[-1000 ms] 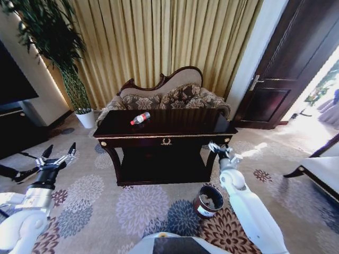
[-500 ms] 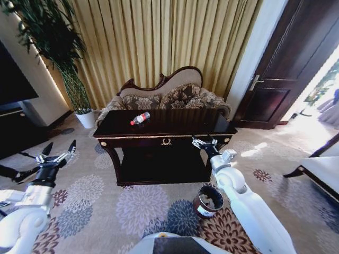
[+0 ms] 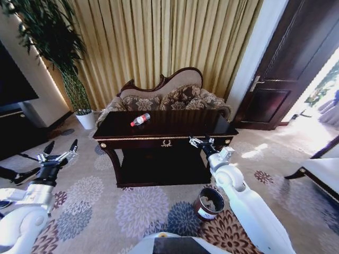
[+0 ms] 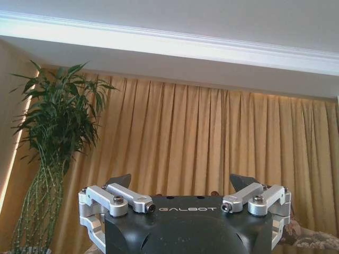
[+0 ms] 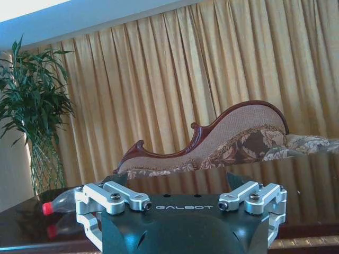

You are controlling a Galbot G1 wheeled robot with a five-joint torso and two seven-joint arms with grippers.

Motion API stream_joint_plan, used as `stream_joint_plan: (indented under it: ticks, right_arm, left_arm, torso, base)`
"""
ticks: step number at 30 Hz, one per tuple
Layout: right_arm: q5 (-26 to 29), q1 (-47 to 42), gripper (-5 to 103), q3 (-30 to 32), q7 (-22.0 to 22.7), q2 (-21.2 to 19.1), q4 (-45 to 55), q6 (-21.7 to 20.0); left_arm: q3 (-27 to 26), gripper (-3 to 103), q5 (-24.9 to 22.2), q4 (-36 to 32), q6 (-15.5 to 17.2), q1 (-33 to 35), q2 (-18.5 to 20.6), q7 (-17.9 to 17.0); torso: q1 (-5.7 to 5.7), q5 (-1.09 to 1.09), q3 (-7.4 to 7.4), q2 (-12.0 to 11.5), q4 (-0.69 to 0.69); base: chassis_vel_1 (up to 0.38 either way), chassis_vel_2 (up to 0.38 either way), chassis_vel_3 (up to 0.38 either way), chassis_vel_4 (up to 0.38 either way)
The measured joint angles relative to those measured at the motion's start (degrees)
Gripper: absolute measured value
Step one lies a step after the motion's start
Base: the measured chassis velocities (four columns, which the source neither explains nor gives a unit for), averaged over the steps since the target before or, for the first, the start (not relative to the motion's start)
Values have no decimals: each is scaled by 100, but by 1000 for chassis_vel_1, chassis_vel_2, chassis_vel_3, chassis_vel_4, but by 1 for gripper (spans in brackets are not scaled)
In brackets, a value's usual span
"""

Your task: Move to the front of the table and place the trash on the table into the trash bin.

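Glossy dark table (image 3: 175, 123) bears a clear plastic bottle (image 3: 140, 118).

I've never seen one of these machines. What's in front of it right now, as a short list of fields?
table: dark glossy console table, straight ahead
trash: clear bottle with red cap, lying on its side on the tabletop
trash bin: small dark bin on the carpet, near the table's right front leg
right pincer: open, at the table's front edge, right of the gold emblem
left pincer: open, raised over the carpet, left of the table
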Motion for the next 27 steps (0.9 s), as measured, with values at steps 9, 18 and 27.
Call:
stream_joint_plan:
  ticks: [9, 18, 27]
  right_arm:
    - [-2, 25, 100, 0, -7, -12, -5, 6]
    - [4, 30, 100, 10, -7, -20, -24, 23]
    - [18, 34, 100, 10, 14, -24, 3, 34]
  left_arm:
    - [35, 100, 17, -3, 27, -30, -13, -2]
    - [53, 100, 39, 32, 32, -37, -39, -4]
    - [38, 100, 24, 9, 43, -38, -15, -20]
  torso:
    - [3, 0, 2, -2, 0]
    - [6, 0, 3, -4, 0]
    - [-1, -1, -1, -2, 1]
  base:
    - [-230, 251, 236, -257]
    - [-249, 247, 249, -248]
    - [-54, 38, 37, -59]
